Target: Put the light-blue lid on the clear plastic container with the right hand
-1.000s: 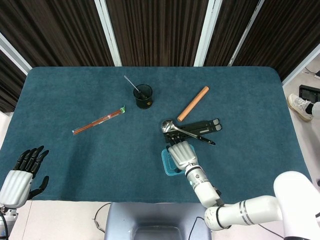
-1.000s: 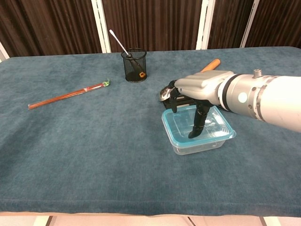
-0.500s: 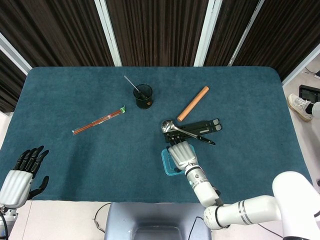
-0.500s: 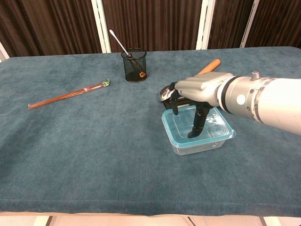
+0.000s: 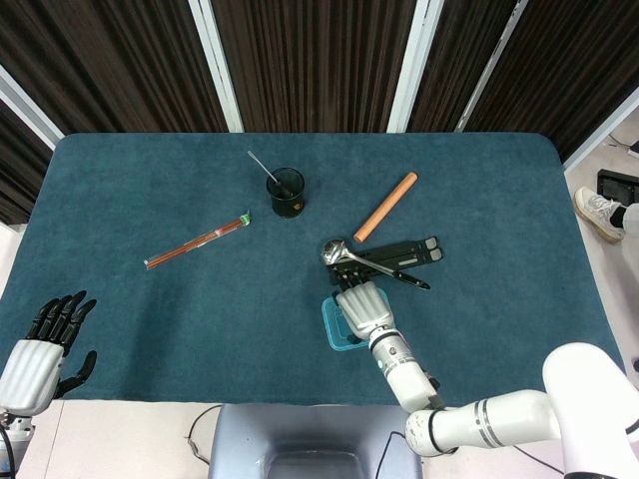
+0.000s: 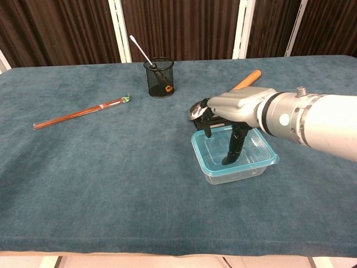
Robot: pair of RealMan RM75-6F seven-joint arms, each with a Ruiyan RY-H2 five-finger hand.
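Lower centre of chest view: light-blue lid (image 6: 207,161) sits on clear plastic container (image 6: 237,174). Right hand (image 6: 234,114) above, fingers (image 6: 236,146) pointing down, pressing lid, gripping nothing. Seating step; next likely press rim, lift off. Left hand (image 5: 38,351) lower left, fingers spread, empty.

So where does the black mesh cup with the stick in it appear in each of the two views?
Head view: the black mesh cup stands in the upper middle of the table, left of the wooden rod.
Chest view: the cup stands at the far edge, upper centre-left.
Shared landmark: the red stick lies to its left, nearer the robot, in both views.
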